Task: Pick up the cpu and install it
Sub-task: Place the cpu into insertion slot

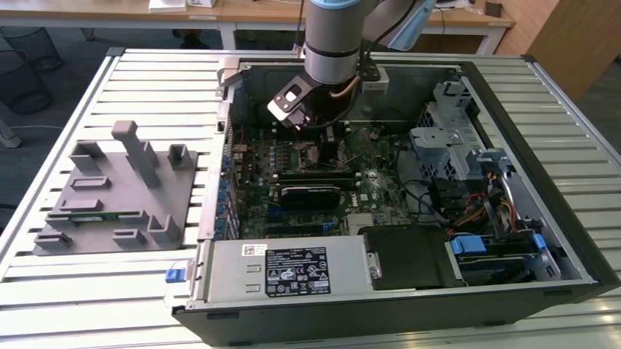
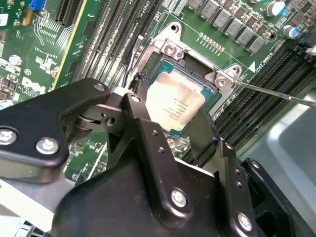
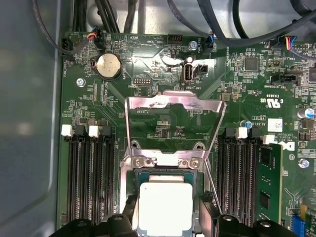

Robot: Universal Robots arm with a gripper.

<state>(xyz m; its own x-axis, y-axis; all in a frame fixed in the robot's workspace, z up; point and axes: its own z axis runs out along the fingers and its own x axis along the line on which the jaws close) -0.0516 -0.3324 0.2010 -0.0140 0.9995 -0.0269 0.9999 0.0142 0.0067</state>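
Observation:
The cpu (image 3: pixel 165 208), a flat square chip with a silvery top, lies level in or just over the open socket (image 3: pixel 165 170) on the green motherboard (image 3: pixel 163 64). My gripper (image 3: pixel 169 211) is part open around it, one black finger (image 3: pixel 129 213) beside each of two opposite edges. In the second wrist view the cpu (image 2: pixel 174 101) sits between the same fingers (image 2: pixel 203 132) of the gripper (image 2: pixel 170 106), inside the metal socket frame (image 2: pixel 170 49). In the exterior view the gripper (image 1: pixel 323 139) hangs low inside the open computer case (image 1: pixel 543 218).
The socket's load plate (image 3: pixel 173 102) stands flipped open, and its thin lever (image 2: pixel 276 95) sticks out sideways. Memory slots flank the socket, one holding a green stick (image 3: pixel 269 185). A grey fixture tray (image 1: pixel 107 193) lies at the exterior view's left. The power supply (image 1: pixel 281 269) and drive cage (image 1: pixel 456 138) crowd the case.

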